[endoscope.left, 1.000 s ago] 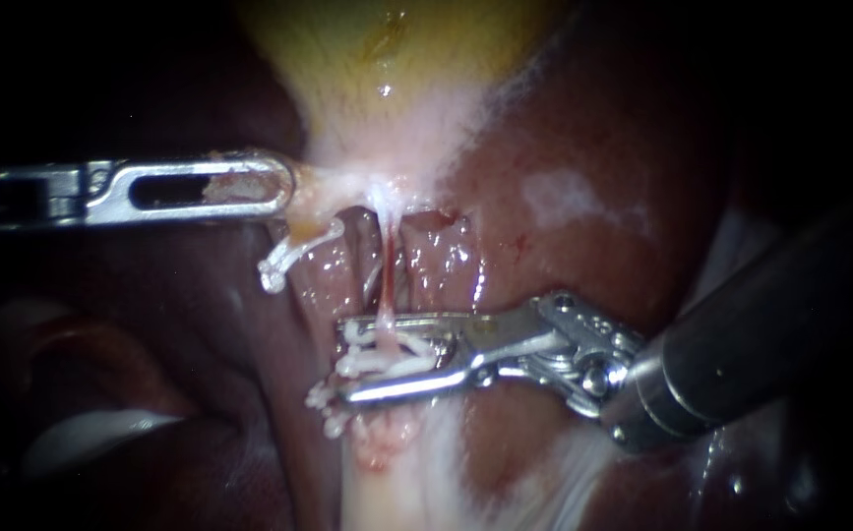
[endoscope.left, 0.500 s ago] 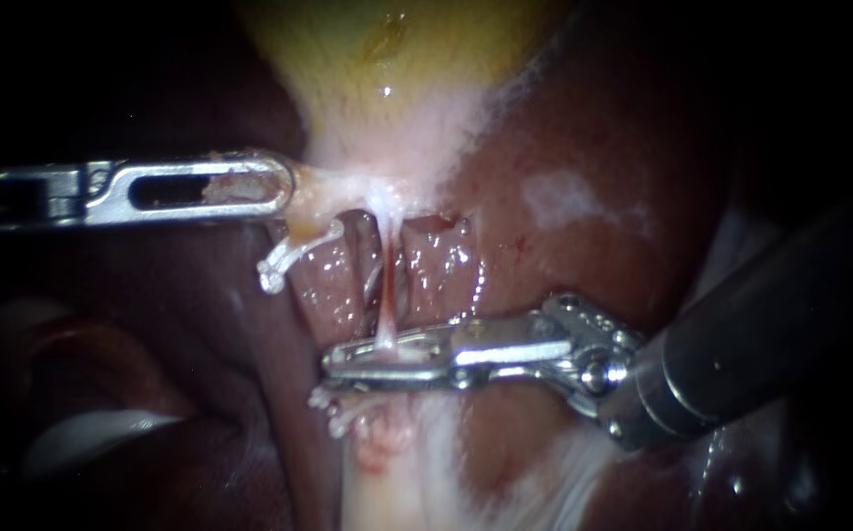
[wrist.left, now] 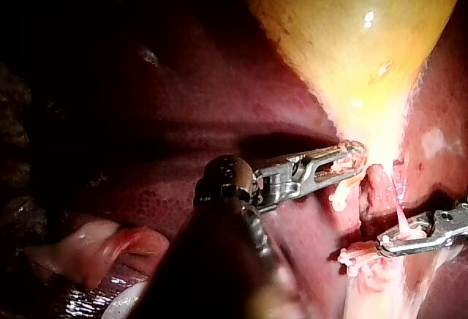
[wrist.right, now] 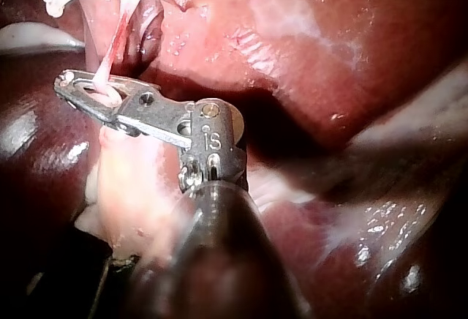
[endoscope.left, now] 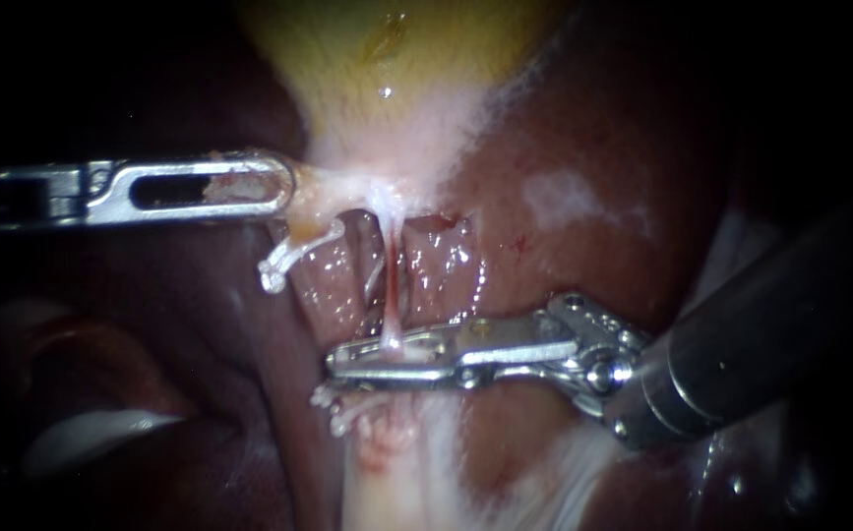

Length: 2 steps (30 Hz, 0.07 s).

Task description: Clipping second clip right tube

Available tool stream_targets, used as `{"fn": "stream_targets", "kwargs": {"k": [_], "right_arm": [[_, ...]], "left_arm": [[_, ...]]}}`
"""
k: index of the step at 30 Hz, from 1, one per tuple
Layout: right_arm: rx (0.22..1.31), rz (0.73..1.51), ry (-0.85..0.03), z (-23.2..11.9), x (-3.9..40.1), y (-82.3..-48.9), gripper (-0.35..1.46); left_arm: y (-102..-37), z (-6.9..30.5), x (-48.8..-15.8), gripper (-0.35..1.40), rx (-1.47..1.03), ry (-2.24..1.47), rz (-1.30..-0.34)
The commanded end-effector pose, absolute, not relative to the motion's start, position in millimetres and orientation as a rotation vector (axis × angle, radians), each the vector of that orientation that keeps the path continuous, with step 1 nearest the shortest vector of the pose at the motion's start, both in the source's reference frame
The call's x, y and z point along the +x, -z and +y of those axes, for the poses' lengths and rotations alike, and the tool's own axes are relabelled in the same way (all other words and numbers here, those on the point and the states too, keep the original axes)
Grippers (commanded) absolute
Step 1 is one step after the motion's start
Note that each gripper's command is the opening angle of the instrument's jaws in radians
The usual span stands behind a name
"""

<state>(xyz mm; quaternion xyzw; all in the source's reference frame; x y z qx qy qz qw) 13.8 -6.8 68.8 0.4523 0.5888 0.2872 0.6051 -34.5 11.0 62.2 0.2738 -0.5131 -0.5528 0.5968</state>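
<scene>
- Centrally, thin pink right tube (endoscope.left: pixel 388 285) runs taut, right instrument's (endoscope.left: pixel 339 361) claw clamped across it.
- Meanwhile left instrument's (endoscope.left: pixel 283 189) claw grips gallbladder (endoscope.left: pixel 387 59) neck.
- Left wrist view alone shows its broad yellow body.

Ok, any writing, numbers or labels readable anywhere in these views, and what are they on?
Readable text: "is".
No writing on the pale yellow gallbladder, the dark red liver, the thin pink tube or the small white clips.
On the slender steel right instrument: tiny engraved letters on its wrist joint, in the right wrist view, reading "is".
On the slotted steel left instrument: no marks visible.
</scene>
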Motion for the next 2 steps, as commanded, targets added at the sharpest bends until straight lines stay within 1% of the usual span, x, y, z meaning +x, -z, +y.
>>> {"fn": "stream_targets", "kwargs": {"k": [1, 2], "right_arm": [[1.047, 1.362, -0.665, -6.8, 13.8, -68.8, -0.35], [1.047, 1.362, -0.665, -6.7, 13.8, -68.9, -0.35]], "left_arm": [[-62.3, 11.0, -34.5, -0.35, 0.636, 1.283, -1.191], [-62.3, 11.0, -34.5, -0.35, 0.636, 1.283, -1.191]]}}
